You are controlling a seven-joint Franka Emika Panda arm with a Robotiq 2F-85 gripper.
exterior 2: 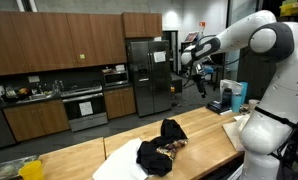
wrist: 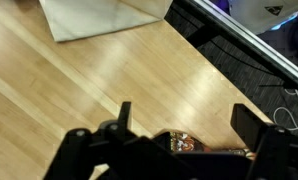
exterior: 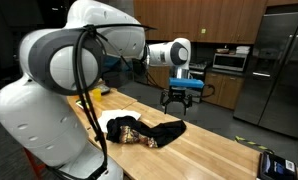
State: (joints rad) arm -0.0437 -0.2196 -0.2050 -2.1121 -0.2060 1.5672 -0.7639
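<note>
Hanging end effector (exterior: pixel 176 102) open and empty, well above dark crumpled garment (exterior: pixel 146 131) on tabletop (exterior: pixel 214 150); best lowering straight down, aiming for fold (wrist: pixel 184 143) peeking at six o'clock in wrist view, possibly patterned fabric, pinching deep.

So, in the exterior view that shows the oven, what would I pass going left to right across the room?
Oven → microwave → fridge → end effector, hanging open → robot's white body.
</note>
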